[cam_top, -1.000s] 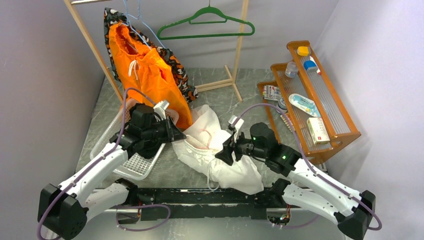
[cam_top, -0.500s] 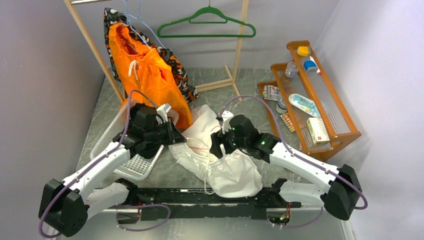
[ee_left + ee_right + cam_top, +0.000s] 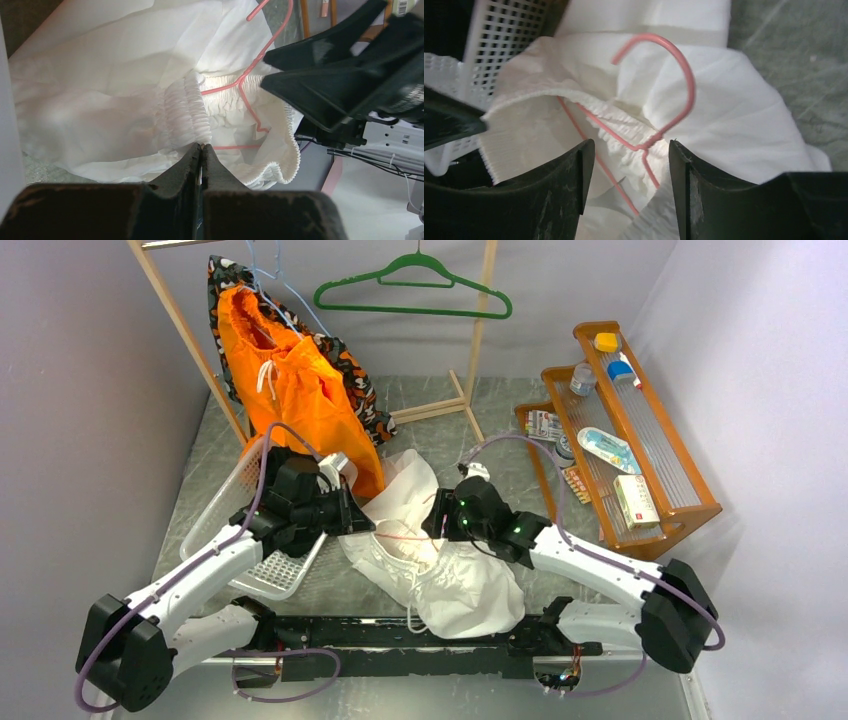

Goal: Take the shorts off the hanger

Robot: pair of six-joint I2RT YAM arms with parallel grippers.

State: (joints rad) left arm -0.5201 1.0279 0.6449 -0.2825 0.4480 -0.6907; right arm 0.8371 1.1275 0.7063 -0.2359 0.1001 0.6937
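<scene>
The orange shorts (image 3: 300,390) hang on a pale wire hanger (image 3: 285,290) at the left of the wooden rack, close to my left gripper. My left gripper (image 3: 358,522) (image 3: 201,146) is shut, its tips pinching the gathered waistband of a white garment (image 3: 450,580) (image 3: 100,100) that lies on the table. A pink hanger (image 3: 250,75) (image 3: 686,80) sits inside that waistband. My right gripper (image 3: 437,523) (image 3: 629,145) is open just over the garment, with the pink hanger's neck between its fingers and not touching them.
A black patterned garment (image 3: 350,380) hangs behind the shorts. A bare green hanger (image 3: 415,290) hangs further right on the rack (image 3: 480,330). A white plastic basket (image 3: 270,570) lies under my left arm. A wooden shelf (image 3: 640,460) with small items stands on the right.
My right gripper has moved down over the white garment, up to the pink hanger's hook. My left gripper has barely moved, still shut on the fabric.
</scene>
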